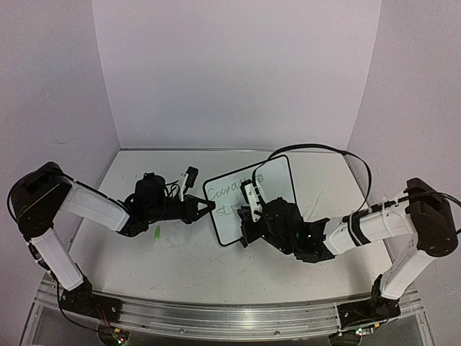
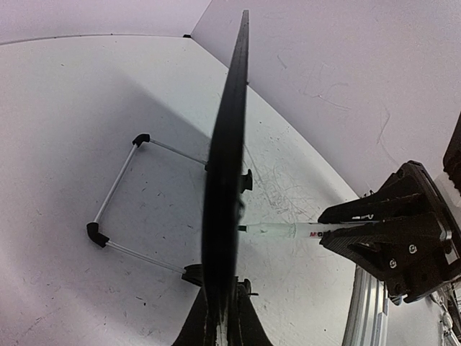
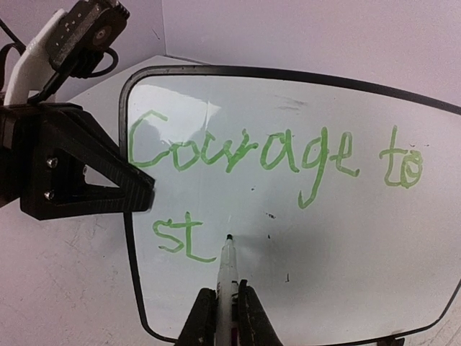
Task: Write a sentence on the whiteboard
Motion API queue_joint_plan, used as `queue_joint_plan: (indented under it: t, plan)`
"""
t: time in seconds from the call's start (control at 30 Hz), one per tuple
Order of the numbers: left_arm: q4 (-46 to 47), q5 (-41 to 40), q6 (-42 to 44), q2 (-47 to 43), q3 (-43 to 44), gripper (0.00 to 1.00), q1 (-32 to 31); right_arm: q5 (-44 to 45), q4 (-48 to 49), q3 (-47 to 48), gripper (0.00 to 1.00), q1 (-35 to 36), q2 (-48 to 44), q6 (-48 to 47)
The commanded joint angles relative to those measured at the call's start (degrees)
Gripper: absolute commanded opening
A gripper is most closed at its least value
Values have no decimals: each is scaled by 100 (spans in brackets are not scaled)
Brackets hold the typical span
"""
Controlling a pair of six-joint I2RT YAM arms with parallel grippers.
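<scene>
Overhead, top view: left tool (image 1: 204, 207) clamped on the left edge of the small, black-framed white rectangular whiteboard (image 1: 277, 180), which stands mid-bench (image 1: 166, 267); right tool (image 1: 251, 215) is at its face, the nearer arm to the writing.
Left wrist view: whiteboard (image 2: 227, 166) edge-on and upright; slim white marker (image 2: 277, 229) roughly square to its face, tip seemingly touching.
Right wrist view: right tool (image 3: 227, 317) clamped on the marker; tip just right of "st" in the thin green handwritten sentence (image 3: 266, 151).
Coming move, likely: rightward along the second line, following the board's long axis.
</scene>
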Motion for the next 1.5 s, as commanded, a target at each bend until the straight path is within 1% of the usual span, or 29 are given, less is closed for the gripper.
queue_joint_plan:
  t: [0.0, 0.23, 0.7, 1.47]
  plan:
    - [-322, -207, 296, -70, 72, 0, 1, -101, 215, 244, 0, -40, 84, -88]
    - [-317, -197, 296, -58, 78, 0, 1, -232, 173, 224, 0, -38, 81, -65]
    - [-323, -197, 287, -100, 16, 0, 6, -277, -173, 33, 0, -31, 50, 299]
    - [-319, -214, 287, -111, -1, 0, 6, -185, -457, 31, 0, -29, 89, 330]
